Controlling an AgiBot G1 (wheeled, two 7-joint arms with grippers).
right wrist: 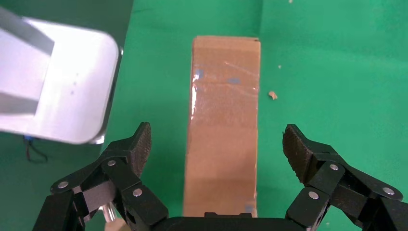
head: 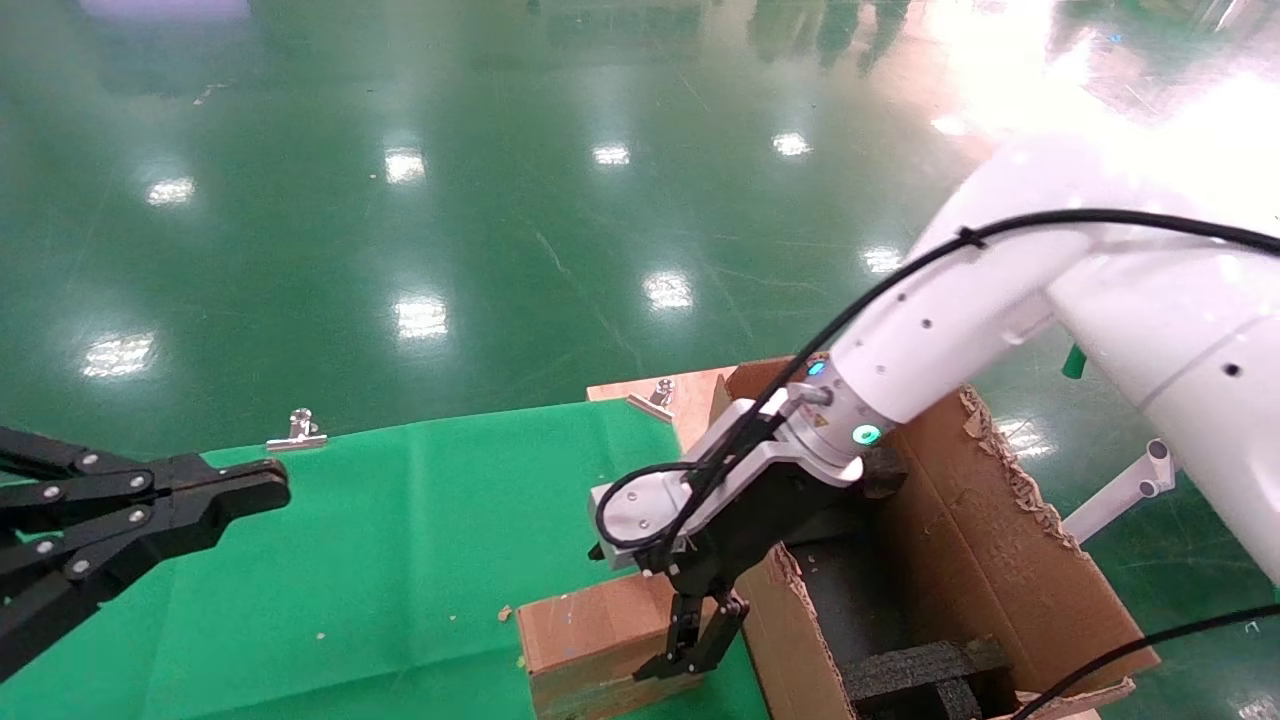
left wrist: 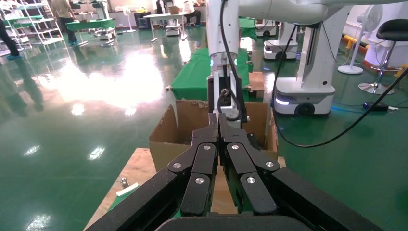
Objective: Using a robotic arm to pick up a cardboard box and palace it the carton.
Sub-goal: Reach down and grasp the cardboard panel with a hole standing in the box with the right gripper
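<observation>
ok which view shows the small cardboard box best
The right wrist view: the cardboard box fills the centre, its taped top in full sight between the open right gripper. The head view shows only a part of it under the gripper, at the frame's lower edge. The left wrist view shows only a bit of it between the gripper's fingers.

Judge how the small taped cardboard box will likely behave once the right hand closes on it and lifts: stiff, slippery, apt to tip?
The cardboard box looks sealed and square-edged, so probably stiff. Its glossy tape is on top; the right hand's open pads face plain cardboard sides, so slipping seems unlikely. It is oblong, so a grip near one end may let it tilt.
</observation>
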